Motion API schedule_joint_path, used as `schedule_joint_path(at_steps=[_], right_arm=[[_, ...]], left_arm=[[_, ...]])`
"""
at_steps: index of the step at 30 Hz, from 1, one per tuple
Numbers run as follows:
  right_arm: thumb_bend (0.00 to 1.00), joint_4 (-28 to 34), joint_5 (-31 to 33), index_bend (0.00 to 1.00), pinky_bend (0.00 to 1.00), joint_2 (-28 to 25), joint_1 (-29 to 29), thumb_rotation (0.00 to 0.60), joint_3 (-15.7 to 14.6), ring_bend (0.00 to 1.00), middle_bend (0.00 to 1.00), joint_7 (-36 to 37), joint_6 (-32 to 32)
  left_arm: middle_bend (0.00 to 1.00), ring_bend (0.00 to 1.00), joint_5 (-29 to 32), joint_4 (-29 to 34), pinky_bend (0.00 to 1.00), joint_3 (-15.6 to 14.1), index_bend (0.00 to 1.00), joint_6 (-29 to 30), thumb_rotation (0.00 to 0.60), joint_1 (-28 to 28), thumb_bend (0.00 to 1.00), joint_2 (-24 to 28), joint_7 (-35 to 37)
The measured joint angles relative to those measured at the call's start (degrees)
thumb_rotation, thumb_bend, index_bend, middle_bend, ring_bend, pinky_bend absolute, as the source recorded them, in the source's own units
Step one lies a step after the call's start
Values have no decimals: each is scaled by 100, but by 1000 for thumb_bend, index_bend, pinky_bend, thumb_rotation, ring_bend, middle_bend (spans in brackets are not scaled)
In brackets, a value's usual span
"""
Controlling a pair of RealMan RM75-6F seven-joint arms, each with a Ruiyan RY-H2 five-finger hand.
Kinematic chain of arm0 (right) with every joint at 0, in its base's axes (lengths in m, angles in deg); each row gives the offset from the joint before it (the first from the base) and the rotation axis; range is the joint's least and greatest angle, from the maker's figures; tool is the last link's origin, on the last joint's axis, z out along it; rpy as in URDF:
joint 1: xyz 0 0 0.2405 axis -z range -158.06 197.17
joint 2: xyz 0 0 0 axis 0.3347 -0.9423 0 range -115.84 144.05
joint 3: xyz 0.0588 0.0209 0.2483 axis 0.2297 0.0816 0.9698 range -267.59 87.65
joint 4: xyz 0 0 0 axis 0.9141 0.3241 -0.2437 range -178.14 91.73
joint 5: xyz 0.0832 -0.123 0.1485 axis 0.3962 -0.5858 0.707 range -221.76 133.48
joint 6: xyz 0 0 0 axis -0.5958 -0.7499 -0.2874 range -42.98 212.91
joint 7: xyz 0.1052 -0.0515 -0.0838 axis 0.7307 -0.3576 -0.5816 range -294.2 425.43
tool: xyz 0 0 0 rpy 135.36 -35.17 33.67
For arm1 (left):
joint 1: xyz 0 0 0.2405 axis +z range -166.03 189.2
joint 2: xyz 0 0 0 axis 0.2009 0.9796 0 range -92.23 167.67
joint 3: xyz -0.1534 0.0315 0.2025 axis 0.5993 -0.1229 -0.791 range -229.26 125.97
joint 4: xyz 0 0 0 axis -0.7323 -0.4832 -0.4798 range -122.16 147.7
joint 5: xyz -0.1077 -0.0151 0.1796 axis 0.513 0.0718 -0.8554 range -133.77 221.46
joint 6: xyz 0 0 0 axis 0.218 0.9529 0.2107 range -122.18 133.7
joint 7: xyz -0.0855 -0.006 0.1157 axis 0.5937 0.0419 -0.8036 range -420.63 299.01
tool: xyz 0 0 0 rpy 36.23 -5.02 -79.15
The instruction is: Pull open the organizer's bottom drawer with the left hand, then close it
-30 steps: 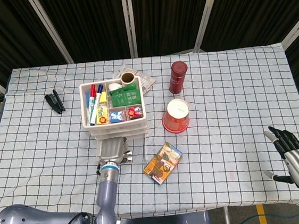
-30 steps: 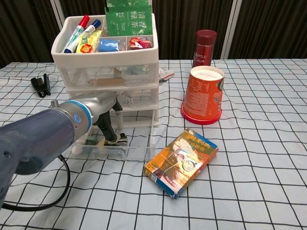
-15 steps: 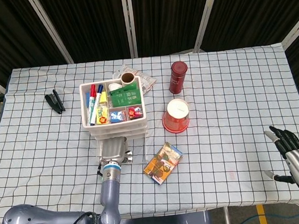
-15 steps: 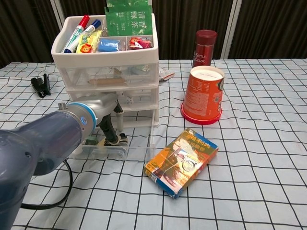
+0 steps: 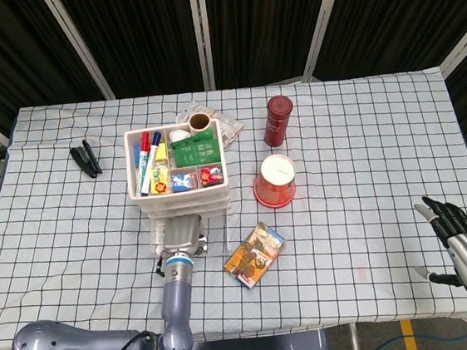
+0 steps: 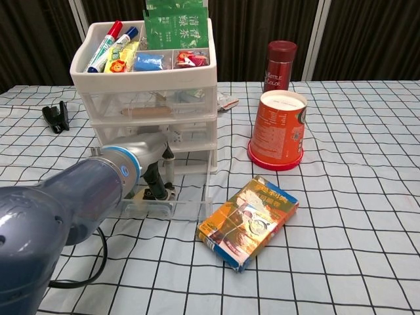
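The white three-tier organizer (image 6: 150, 98) (image 5: 176, 171) carries markers and packets in its top tray. Its clear bottom drawer (image 6: 187, 200) (image 5: 215, 230) stands pulled out toward me. My left hand (image 6: 153, 164) (image 5: 179, 234) reaches down into the open drawer, its dark fingers (image 6: 157, 189) hooked behind the front wall. The forearm fills the lower left of the chest view. My right hand (image 5: 462, 239) rests open at the table's front right edge, holding nothing, and only the head view shows it.
An orange cup (image 6: 278, 130) sits upside down right of the organizer, with a dark red bottle (image 6: 279, 64) behind it. A colourful box (image 6: 248, 220) lies just right of the drawer front. A black clip (image 6: 56, 117) lies at the far left.
My left forearm has shifted slightly to the right and forward. The drawer stays pulled out about as far as before. The right hand has barely moved.
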State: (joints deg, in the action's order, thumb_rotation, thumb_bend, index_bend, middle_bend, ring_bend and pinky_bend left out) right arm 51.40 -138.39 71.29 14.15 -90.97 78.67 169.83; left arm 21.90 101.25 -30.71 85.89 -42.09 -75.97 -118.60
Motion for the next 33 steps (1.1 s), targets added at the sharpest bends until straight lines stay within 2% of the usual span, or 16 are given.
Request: schedule_joint_path(at_steps=[17, 23, 33], right_arm=[[40, 11, 3, 54, 0, -13, -2, 600, -6, 0, 0, -20, -20], [40, 11, -14, 54, 0, -8, 7, 600, -13, 0, 0, -36, -6], [40, 6, -2, 54, 0, -10, 8, 600, -5, 0, 0, -29, -3]], left_arm=[[1000, 990, -237, -210, 914, -21, 535, -122, 600, 64, 460, -137, 105], [1000, 990, -294, -169, 914, -7, 561, -161, 600, 111, 574, -125, 155], [1000, 990, -389, -49, 914, -21, 575, -169, 600, 188, 579, -57, 209]])
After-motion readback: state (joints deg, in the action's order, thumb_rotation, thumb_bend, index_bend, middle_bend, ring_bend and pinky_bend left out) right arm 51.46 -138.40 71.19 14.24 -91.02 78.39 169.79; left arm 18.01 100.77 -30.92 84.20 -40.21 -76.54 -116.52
